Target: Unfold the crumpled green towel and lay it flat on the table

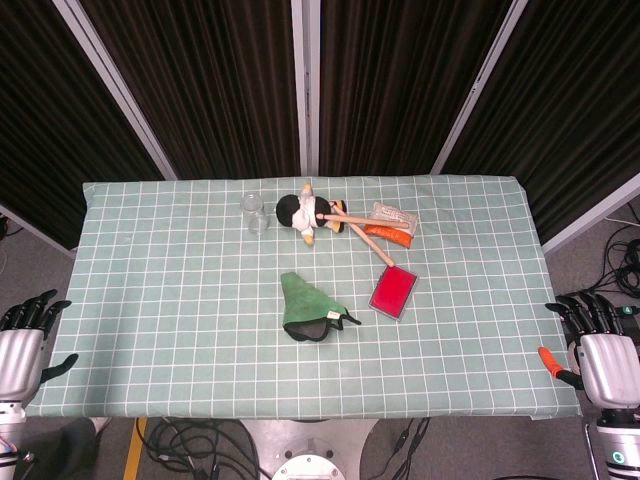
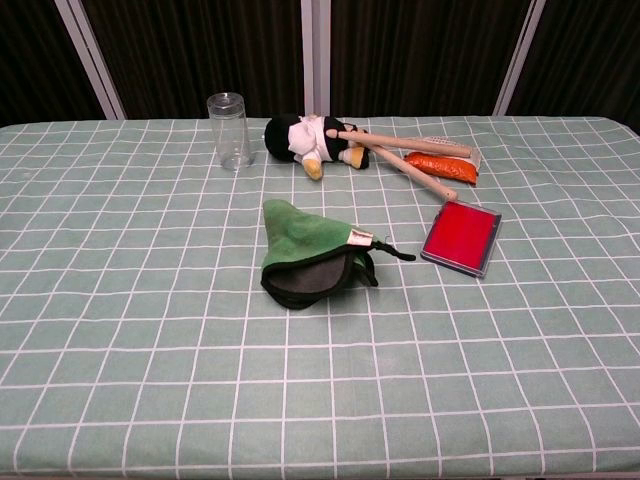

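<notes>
Head view — green towel (image 1: 308, 307) midway between hands

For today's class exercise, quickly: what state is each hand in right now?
Left hand: open, fingers apart, holding nothing.
Right hand: open, fingers apart, holding nothing.

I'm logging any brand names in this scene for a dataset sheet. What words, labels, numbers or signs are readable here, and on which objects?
No text can be read in either view.
Small white tag on the crumpled green towel: too small to read.
Clear plastic packet beside the orange item: any print is blurred.
Flat red rectangular pad: no marking seen.
Clear glass tumbler: no marking seen.
Black-and-white plush doll: no lettering seen.
</notes>
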Tool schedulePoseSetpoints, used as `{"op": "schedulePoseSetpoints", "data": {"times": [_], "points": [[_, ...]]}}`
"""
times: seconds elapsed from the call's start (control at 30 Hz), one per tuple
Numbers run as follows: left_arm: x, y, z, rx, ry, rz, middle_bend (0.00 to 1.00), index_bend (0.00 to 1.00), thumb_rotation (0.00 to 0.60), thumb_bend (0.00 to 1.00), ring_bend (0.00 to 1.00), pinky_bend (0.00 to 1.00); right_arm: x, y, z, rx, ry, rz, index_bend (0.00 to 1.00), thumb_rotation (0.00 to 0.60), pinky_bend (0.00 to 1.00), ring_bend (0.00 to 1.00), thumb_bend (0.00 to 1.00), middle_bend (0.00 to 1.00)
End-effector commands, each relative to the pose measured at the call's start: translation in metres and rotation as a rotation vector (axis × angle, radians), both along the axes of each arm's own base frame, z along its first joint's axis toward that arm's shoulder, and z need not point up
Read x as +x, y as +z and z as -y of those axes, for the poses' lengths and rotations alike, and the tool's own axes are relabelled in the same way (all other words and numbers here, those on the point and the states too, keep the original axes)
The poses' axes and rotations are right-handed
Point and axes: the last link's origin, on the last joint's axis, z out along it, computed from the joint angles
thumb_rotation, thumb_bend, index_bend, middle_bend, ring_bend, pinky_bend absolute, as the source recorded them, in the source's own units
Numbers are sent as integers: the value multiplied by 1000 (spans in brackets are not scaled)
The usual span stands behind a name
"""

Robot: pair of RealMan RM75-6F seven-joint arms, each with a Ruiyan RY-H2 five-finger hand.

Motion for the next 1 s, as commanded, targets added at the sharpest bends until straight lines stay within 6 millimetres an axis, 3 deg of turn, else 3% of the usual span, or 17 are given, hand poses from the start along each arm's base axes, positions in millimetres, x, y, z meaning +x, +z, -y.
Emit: {"op": "schedulePoseSetpoints", "data": {"times": [0.03,0.67,0.87,1.0], "points": [[-1,-1,0,0,3,-1,260,289,600,91,188,232,1,-1,1,4,0,1,250,600,70,86,148,186],[0,1,-1,10,-7,4,260,289,600,91,188,232,5,-4,1,35,29,48,276,600,72,96,149,195],[1,0,-1,9,-12,8,260,289,600,91,188,232,28,-26,17,144,114,108,336,598,96,103,150,202],[0,1,-2,10,-17,9,260,289,600,91,188,232,44,-51,39,243,165,123,364,599,96,102,150,202]]}}
